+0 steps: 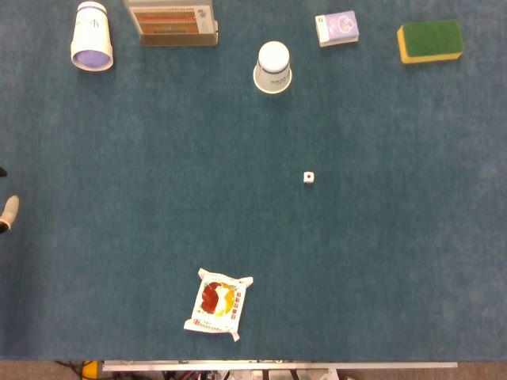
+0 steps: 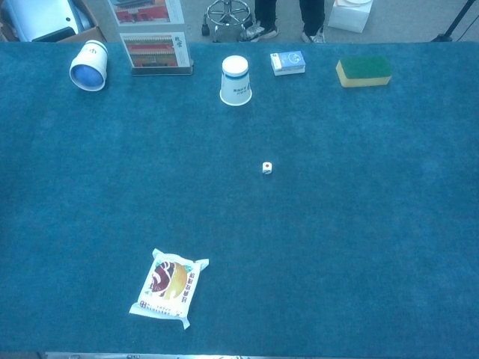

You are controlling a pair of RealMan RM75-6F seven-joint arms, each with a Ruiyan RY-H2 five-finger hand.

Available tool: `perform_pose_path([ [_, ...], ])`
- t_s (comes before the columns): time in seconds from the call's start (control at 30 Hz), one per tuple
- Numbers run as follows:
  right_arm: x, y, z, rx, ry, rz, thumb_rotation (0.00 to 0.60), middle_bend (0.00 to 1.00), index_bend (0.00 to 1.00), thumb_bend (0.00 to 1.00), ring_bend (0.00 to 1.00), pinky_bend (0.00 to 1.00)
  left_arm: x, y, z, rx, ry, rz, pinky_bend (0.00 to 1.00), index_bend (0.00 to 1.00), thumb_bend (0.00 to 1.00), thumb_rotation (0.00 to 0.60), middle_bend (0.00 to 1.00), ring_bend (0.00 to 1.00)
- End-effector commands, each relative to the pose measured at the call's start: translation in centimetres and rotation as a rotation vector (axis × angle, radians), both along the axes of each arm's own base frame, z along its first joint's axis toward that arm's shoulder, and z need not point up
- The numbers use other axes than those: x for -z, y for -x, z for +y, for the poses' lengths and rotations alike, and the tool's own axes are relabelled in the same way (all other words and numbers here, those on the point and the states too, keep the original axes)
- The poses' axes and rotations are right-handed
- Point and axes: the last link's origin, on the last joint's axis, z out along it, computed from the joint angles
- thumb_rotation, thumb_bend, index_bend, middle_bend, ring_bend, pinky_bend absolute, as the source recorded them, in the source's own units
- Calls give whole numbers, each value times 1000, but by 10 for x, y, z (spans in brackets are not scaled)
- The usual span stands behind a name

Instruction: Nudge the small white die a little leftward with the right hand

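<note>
While the blue-green table cloth (image 1: 396, 261) fills nearly the whole of both views, we see only a handful of things on it, most of them along the far edge. At the far left stands a display card holder (image 1: 171, 22) with a printed red-and-white card. Low on the near side, left of centre, lies a snack packet (image 1: 218, 304), white with a red and yellow print, flat on the cloth and turned slightly askew. At the far right sits a sponge (image 1: 430, 40), green on top with a yellow layer beneath. A paper cup lying on its side (image 1: 92, 36) rests at the far left, just left of the card holder, its open mouth facing the near side. An upside-down paper cup (image 1: 273, 67) stands near the middle of the far edge. Between that cup and the sponge lies a small card box (image 1: 337, 28), bluish-purple.

The small white die (image 1: 308, 177) sits alone a little right of centre, well apart from everything else, with a dark pip on its top face.

At the left border of the head view we make out only a pale tip of the left hand (image 1: 8, 212); we cannot tell how its fingers lie. The right hand shows in neither view.
</note>
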Motion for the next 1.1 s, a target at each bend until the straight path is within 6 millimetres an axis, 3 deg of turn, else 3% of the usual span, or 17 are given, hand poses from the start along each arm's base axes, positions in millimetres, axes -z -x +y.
perform_pose_path([
  [0.03, 1, -2, -2, -5, -7, 4, 600, 354, 379, 626, 348, 524, 1, 0, 0, 7, 0, -7, 431, 444, 246, 600, 349, 239],
  [0.23, 3, -14, -11, -43, -26, 32, 600, 356, 379, 626, 348, 524, 4, 2, 3, 12, 15, -7, 431, 444, 246, 600, 349, 239],
  [0.4, 10, -35, -29, -111, -77, 69, 600, 381, 379, 626, 351, 524, 5, 1, 8, 25, 17, -13, 431, 444, 246, 600, 349, 239],
  [0.57, 24, -60, -53, -178, -154, 116, 600, 465, 379, 626, 432, 549, 5, 2, 8, 29, 20, -21, 431, 444, 246, 600, 349, 239],
  [0.83, 55, -100, -88, -267, -294, 176, 600, 594, 379, 640, 605, 789, 3, 7, 6, 20, 14, -30, 431, 444, 246, 600, 350, 239],
  [1.0, 80, -120, -106, -304, -381, 206, 600, 746, 379, 663, 777, 956, 2, 10, 4, 15, 12, -36, 431, 444, 246, 600, 350, 239],
  [1.1, 95, -129, -115, -316, -432, 220, 600, 838, 379, 721, 850, 998, 1, 11, 3, 13, 10, -42, 431, 444, 246, 600, 350, 239],
])
